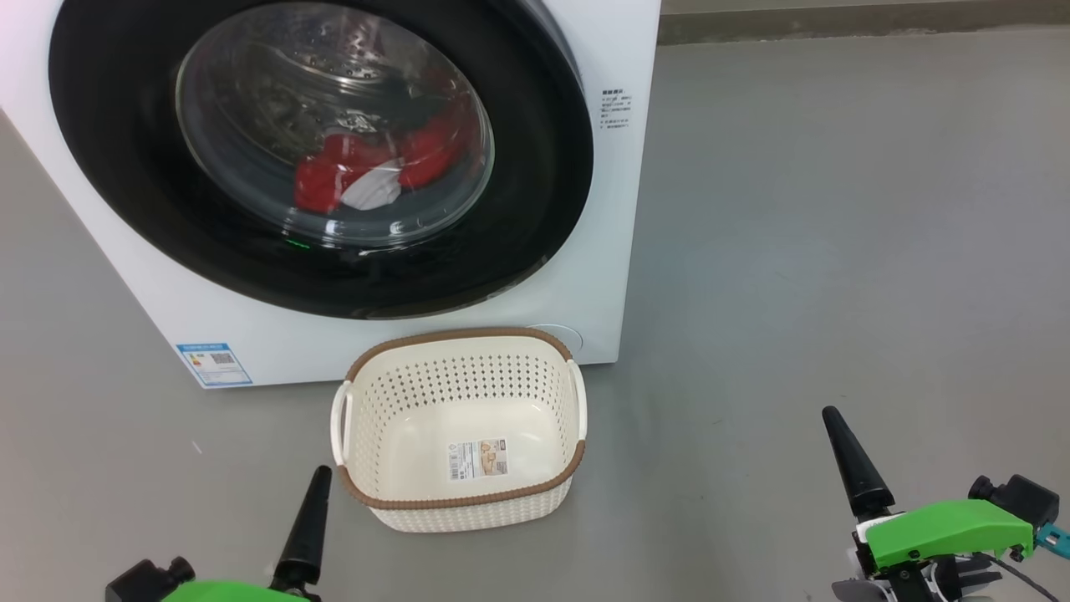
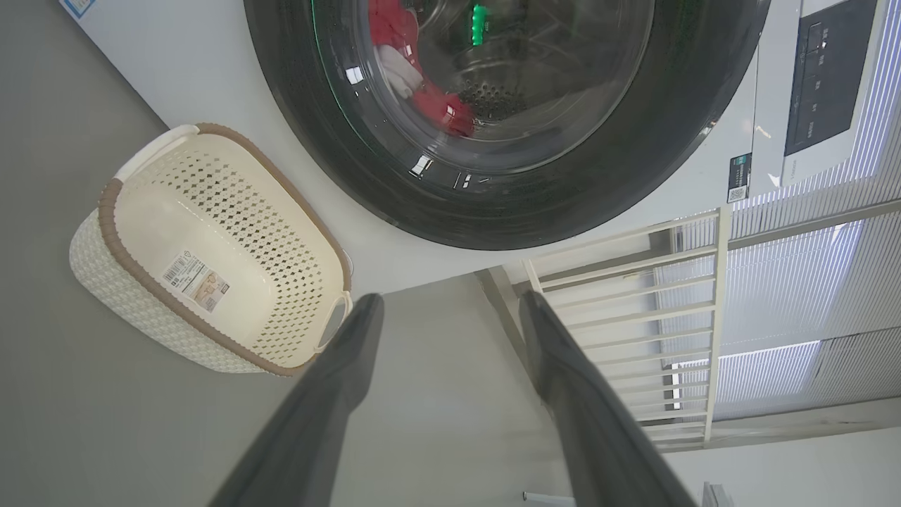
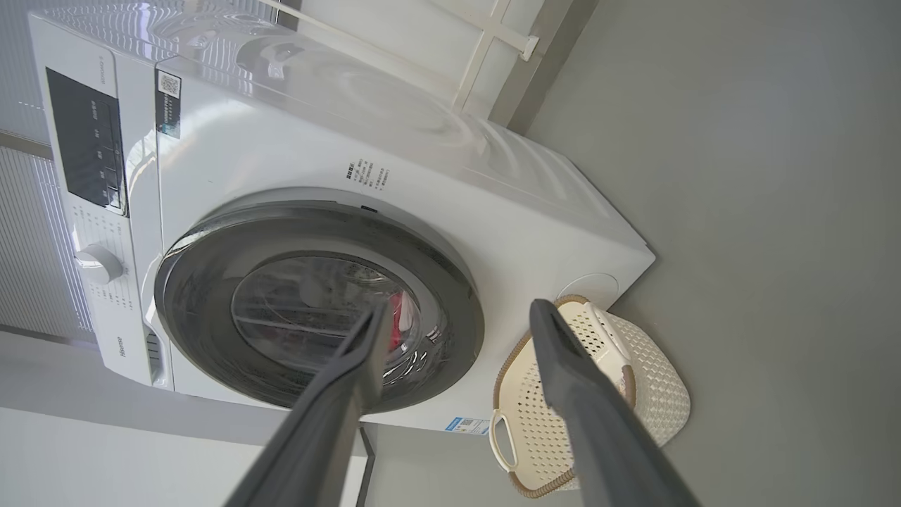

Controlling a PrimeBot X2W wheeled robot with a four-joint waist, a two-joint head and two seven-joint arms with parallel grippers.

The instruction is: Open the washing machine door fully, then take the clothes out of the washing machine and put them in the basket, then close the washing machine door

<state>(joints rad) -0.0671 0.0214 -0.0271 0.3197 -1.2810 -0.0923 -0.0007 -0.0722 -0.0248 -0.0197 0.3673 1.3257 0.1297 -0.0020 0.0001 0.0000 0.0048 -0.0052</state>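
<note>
Upper left, the white washing machine has its glossy black-rimmed round door shut. Behind the bulging glass, red-and-white clothes lie bunched in the steel drum. Bottom centre, the cream perforated plastic basket has a paper label inside. The left gripper and right gripper have their fingers spread apart.

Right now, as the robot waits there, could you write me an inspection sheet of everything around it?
Surface: plain grey floor.
Job's things: white washing machine, its round door shut; red clothes behind the glass; basket on the floor in front, with just a paper label inside.
Clutter: nothing seen.
Grippers: left gripper and right gripper both open, holding nothing, short of the machine.
Cables: thin dark cable at the right wrist.
Surroundings: white railing and ribbed wall beside the machine.
</note>
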